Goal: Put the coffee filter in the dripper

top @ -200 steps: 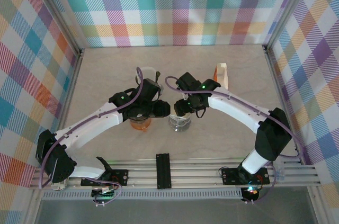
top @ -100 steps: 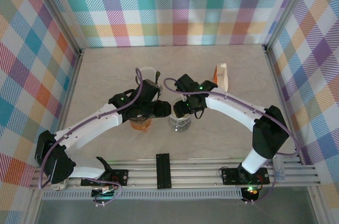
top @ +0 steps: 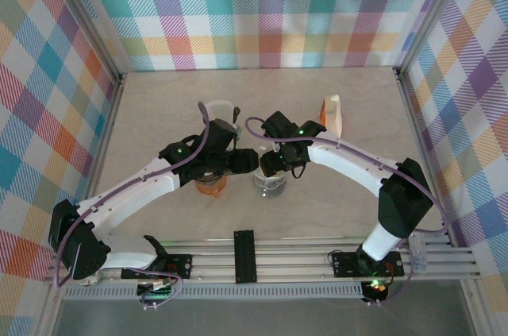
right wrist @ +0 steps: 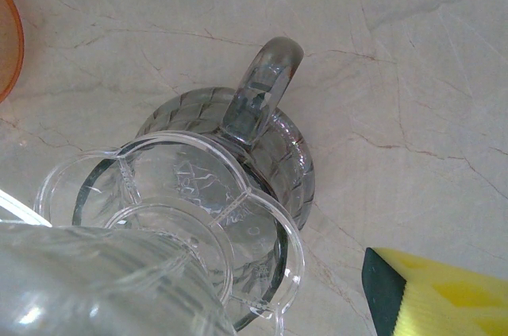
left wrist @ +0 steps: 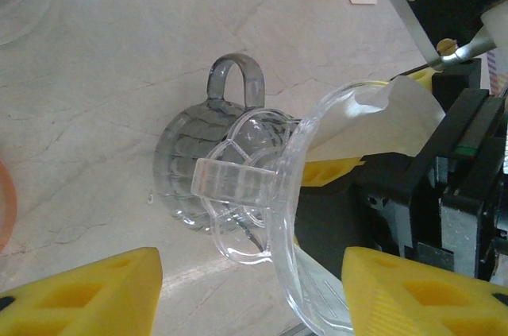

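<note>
A clear plastic dripper [left wrist: 295,193] sits on a grey ribbed glass mug [left wrist: 178,157] at mid-table [top: 270,183]. A white paper coffee filter [left wrist: 389,117] lies inside the dripper's cone and pokes out past its rim. My right gripper [top: 275,164] is open over the dripper, with its yellow fingers above and below the filter; one fingertip [right wrist: 444,296] shows beside the mug [right wrist: 274,153] and the dripper [right wrist: 159,217]. My left gripper [left wrist: 250,292] is open just left of the dripper [top: 248,163], and the rim stands between its fingers without touching them.
An orange cup [top: 210,186] stands just left of the mug, under the left arm. An orange and white box [top: 332,113] stands at the back right. A clear round thing [top: 225,109] sits behind the left arm. Checked walls close in three sides.
My left gripper has edged right and slightly back, closer to the dripper. The right gripper has stayed over the dripper. The mug and dripper stay put.
</note>
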Robot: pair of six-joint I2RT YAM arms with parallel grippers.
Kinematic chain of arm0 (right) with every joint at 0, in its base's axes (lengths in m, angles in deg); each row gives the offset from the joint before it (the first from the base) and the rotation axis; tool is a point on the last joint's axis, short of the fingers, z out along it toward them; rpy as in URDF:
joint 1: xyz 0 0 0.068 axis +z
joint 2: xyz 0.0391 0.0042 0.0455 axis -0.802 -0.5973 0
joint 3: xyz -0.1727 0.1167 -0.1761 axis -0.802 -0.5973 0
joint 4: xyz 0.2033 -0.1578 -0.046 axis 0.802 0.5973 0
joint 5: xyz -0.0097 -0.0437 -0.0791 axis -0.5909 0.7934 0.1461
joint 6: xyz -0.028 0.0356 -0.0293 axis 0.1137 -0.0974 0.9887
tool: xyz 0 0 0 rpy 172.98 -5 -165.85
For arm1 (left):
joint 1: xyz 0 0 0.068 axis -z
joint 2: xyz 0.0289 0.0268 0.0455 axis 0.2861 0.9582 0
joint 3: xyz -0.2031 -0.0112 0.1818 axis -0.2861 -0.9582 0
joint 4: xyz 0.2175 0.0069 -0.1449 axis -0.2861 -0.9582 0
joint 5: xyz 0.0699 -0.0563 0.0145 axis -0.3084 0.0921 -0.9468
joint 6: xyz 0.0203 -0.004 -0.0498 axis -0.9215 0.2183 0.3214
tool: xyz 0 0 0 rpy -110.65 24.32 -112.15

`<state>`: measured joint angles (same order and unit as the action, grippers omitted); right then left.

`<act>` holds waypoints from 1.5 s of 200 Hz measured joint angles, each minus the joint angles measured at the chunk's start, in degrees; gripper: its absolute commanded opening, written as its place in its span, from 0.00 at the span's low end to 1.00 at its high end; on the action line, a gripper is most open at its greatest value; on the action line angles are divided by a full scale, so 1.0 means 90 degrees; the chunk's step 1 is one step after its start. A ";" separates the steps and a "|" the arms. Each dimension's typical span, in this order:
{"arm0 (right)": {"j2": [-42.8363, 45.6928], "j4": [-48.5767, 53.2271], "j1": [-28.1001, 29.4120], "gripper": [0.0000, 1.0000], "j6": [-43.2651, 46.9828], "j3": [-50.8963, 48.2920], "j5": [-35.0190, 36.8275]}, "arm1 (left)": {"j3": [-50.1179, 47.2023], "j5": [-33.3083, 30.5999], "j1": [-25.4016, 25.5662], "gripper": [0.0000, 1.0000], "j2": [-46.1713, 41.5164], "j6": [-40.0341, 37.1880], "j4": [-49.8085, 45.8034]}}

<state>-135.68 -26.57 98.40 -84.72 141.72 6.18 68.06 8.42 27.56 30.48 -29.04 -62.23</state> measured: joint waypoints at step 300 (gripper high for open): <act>0.0219 0.0000 0.0000 0.76 -0.0163 0.0049 0.0034 | 0.0000 0.0049 0.0000 0.23 0.0199 0.0039 0.0124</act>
<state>-133.71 -26.57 98.40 -86.19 142.15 6.49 68.06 8.86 27.56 32.27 -28.69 -61.12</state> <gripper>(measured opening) 0.759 0.233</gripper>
